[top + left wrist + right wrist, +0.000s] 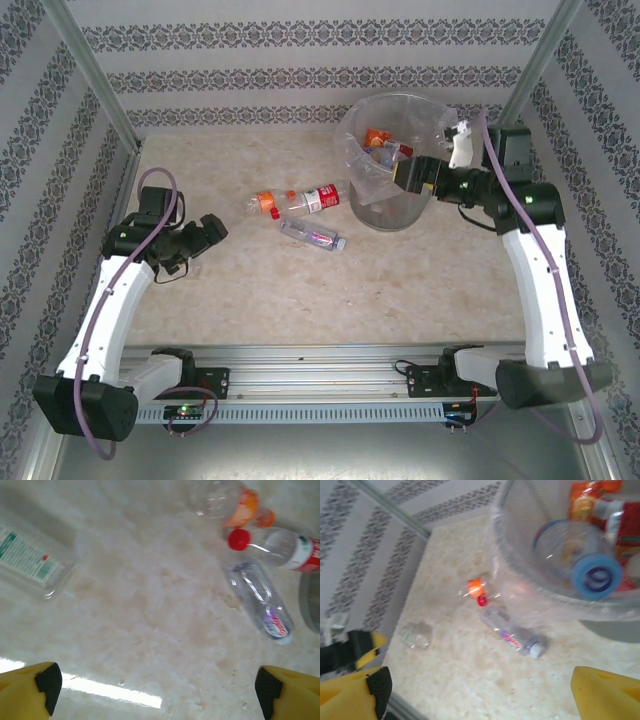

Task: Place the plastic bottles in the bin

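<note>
Plastic bottles of this kind look thin-walled, empty and very light; treat that as a working assumption. Expect each one to roll on the beige marbled table (400,290), slide under a glancing touch and dent under a hard squeeze.

1. Tool state. The left gripper (213,228) hangs well above the left side of the table with its fingers spread wide and nothing between them. The right gripper (403,172) hovers over the mouth of the round grey bin lined with a crinkly clear bag (388,218), at the back of the table, just right of centre. Its fingers are likewise spread, and it holds nothing.

2. Location of the work. Several bottles lie in the bin, among them a clear bottle with a blue cap (575,560) directly beneath the right gripper. Three more lie on their sides in a loose cluster just left of the bin:
- an orange-labelled bottle with an orange cap (265,203);
- a clear bottle with a red label and red cap (315,198), end to end with it, base close to the bin wall;
- a clear bottle with a blue-and-purple label (312,236), just nearer the arm bases.

A fourth, a clear bottle with a green-and-white label (27,560), lies beside the left gripper.

3. Where to grip. Close across the body at the label band, jaws square to the long axis, so that the round wall centres itself. Avoid the cap and the tapered shoulder, where the fingers would likely slip off. Use light pressure only; the wall will give.
</note>
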Robot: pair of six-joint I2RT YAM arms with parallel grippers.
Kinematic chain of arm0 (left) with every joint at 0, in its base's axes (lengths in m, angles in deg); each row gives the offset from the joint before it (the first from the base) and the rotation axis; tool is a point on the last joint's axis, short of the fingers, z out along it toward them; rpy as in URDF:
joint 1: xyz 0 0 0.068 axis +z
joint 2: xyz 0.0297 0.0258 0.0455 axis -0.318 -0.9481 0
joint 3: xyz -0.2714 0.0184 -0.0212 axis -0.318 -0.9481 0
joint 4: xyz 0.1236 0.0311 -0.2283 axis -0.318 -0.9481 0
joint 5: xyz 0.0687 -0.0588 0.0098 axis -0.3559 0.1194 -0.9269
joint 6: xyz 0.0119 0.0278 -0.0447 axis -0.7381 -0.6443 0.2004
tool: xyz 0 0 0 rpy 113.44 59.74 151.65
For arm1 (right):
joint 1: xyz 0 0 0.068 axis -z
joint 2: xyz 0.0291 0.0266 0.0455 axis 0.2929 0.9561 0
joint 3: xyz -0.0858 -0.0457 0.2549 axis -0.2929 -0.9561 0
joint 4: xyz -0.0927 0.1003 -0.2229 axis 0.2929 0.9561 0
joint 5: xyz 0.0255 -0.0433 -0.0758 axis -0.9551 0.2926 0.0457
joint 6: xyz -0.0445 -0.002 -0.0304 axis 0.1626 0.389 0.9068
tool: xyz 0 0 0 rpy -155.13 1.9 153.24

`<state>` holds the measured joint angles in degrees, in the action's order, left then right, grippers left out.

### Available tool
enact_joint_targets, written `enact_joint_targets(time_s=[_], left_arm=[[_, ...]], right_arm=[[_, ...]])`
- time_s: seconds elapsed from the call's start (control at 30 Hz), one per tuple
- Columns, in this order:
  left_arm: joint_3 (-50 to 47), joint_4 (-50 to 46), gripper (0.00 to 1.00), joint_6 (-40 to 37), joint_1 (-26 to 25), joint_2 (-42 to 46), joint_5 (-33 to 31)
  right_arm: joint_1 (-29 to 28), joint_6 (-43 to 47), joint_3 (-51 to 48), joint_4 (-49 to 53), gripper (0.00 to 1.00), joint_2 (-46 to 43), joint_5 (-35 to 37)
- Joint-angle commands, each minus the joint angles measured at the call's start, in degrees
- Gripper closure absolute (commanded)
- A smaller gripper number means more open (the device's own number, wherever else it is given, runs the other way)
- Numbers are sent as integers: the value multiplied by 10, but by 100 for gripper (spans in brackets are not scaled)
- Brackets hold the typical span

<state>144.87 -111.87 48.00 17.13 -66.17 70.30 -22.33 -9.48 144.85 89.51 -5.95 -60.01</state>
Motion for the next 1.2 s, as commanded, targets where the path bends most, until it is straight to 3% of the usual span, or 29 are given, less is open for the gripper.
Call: enact_joint_targets(time_s=[0.0,0.3,0.6,0.8,1.17], left_arm=[[-28,7,0,28,42,-8,32],[-76,74,0,64,172,-69,57],[-84,127,1,88,262,-153,75],[-70,157,3,90,283,-219,81],[-89,206,19,96,290,-284,96]], right_arm=[[-29,-19,-46,-53,4,-43,-71],[-138,-29,-158,-80,2,-111,-81],[-213,-45,-212,-105,2,-115,-44],[-237,-49,-221,-113,2,-109,-35],[-262,-46,-230,-119,2,-109,-42]])
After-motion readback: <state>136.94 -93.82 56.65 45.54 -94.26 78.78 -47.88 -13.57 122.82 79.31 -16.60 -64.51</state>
